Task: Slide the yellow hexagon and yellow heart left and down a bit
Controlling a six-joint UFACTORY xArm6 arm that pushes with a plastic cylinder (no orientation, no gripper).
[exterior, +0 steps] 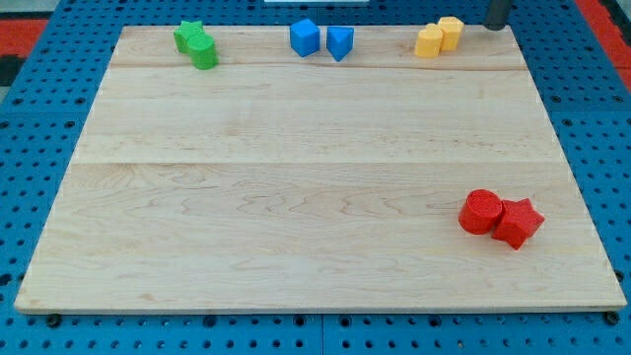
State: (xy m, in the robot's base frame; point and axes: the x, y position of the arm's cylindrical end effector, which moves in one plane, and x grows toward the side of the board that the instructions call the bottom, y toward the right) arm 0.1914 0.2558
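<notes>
Pincer: the arm carries none, so no state of closure can be told; it ends in a dark rod seen at the upper right edge of the frame.
Tip [496, 27]: lower end of the rod, at the table's far edge, just right of the yellow pair and apart from it.
Yellow hexagon [451, 32]: upper right of the frame, nearest block to the tip, touching the yellow heart on its left side.
Yellow heart [429, 42]: immediately left of and slightly below the hexagon; shape only roughly legible.
Blue cube [305, 37]: top centre, just beside a blue triangular block [340, 42] on its right.
Green star [188, 35]: upper left, touching a green cylinder [203, 51] just below and right of it.
Red cylinder [480, 211]: lower right, touching a red star [518, 222] on its right.
Table [296, 197]: pale wooden board carrying all blocks, lying on a blue perforated surface [39, 118].
</notes>
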